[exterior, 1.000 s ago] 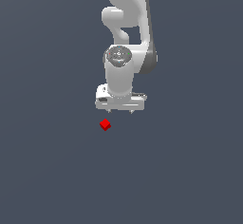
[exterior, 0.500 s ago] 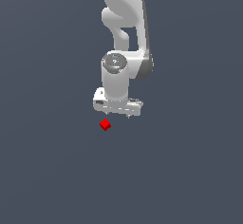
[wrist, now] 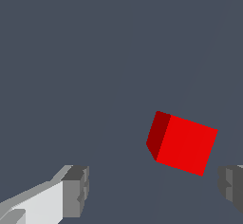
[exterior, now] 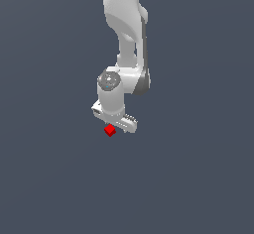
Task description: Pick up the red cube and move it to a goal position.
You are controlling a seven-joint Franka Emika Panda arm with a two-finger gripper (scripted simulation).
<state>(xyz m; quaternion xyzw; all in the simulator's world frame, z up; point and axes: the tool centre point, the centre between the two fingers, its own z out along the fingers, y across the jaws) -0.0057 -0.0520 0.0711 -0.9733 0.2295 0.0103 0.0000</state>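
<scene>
The red cube (exterior: 109,130) lies on the dark grey floor, small and plain. In the exterior view the white gripper (exterior: 115,121) hangs just above it, its hand overlapping the cube's upper edge. In the wrist view the cube (wrist: 182,144) shows large, between the two grey fingertips (wrist: 76,191) and closer to one of them (wrist: 231,184). The gripper (wrist: 154,190) is open with the jaws wide apart and nothing held. The cube does not touch either finger.
The white arm (exterior: 126,34) reaches down from the top of the exterior view. The flat dark grey floor (exterior: 198,178) surrounds the cube on all sides.
The arm has lowered the gripper toward the cube, closing the gap above it. The cube has stayed where it was.
</scene>
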